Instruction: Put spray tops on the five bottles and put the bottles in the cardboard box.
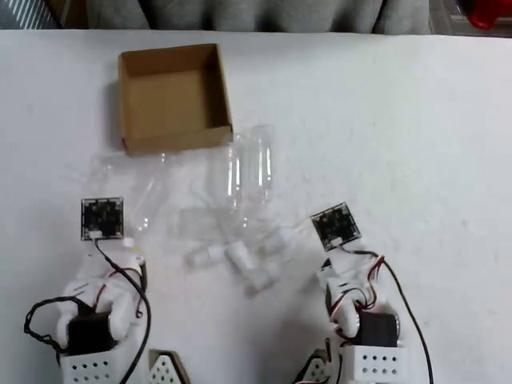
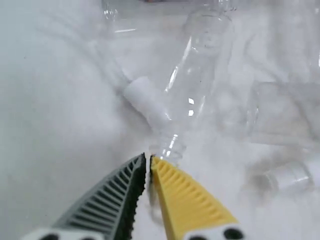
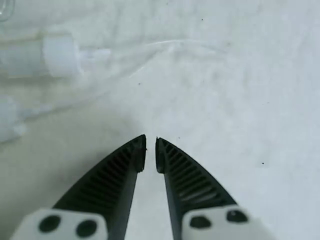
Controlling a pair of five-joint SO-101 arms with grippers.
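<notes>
The clear bottle [image 2: 200, 75] just ahead of the left gripper [image 2: 148, 161] lies on its side with its open threaded neck [image 2: 172, 146] pointing back at the fingertips and almost touching them. It looks like thin, empty plastic, so I judge it very light, smooth, and likely to roll or skid away under a nudge. A hard squeeze could dent the wall. The body just behind the shoulder seems the best place to grip it, which leaves the neck free for a top.

The left gripper is closed, its grey and yellow fingers meeting at the tips, and it holds nothing. A white spray top [image 2: 145, 102] lies beyond those tips, against the bottle's side. It is small and stiff (the collar looks like the only solid part to pinch).

The right gripper [image 3: 150, 146] is nearly closed, with only a slit between its black fingers, and is also empty. Another spray top [image 3: 60, 54] lies well ahead of it and off to one side. Its thin dip tube [image 3: 165, 45] trails across the surface [image 1: 416, 120] and probably bends easily, so it should not be used as a handle.

The other bottles [image 1: 240, 172] and tops [image 1: 240, 258] lie loose between and ahead of the two arms. None of the bottles I can make out has a top on.

The cardboard box [image 1: 172, 100] sits beyond the left gripper, past the bottles. It is open at the top, and I can see nothing in it.
</notes>
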